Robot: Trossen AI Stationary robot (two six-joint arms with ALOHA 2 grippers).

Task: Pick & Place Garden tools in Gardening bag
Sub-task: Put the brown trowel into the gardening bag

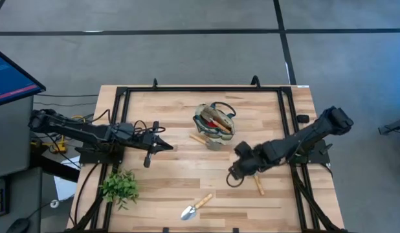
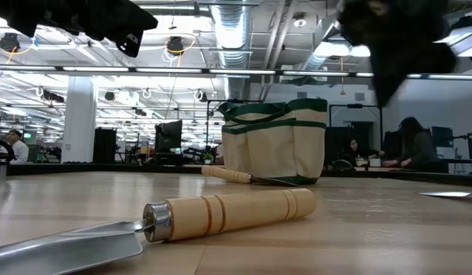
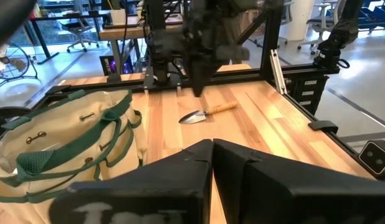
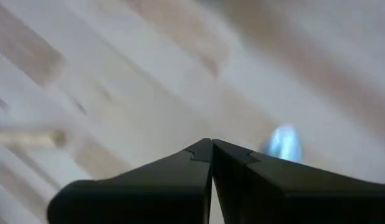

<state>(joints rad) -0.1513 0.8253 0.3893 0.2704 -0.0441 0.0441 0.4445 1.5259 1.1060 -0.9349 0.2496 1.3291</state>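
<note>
High view gives you the layout from left to right. Your left gripper (image 1: 167,146) waits over the table's left half with its fingers pressed together and nothing in them, behind and to the right of the leafy plant (image 1: 120,186) near the front-left corner. Next comes a silver trowel (image 1: 195,207) lying near the front edge. The gardening bag (image 1: 215,120) stands at the back centre with tools showing inside, and another wooden-handled trowel (image 1: 205,141) lies just in front of it, touching or nearly so. Your right gripper (image 1: 233,177) hangs low over the boards right of centre, jaws closed and empty, with a wooden handle (image 1: 259,186) lying just beside it.
</note>
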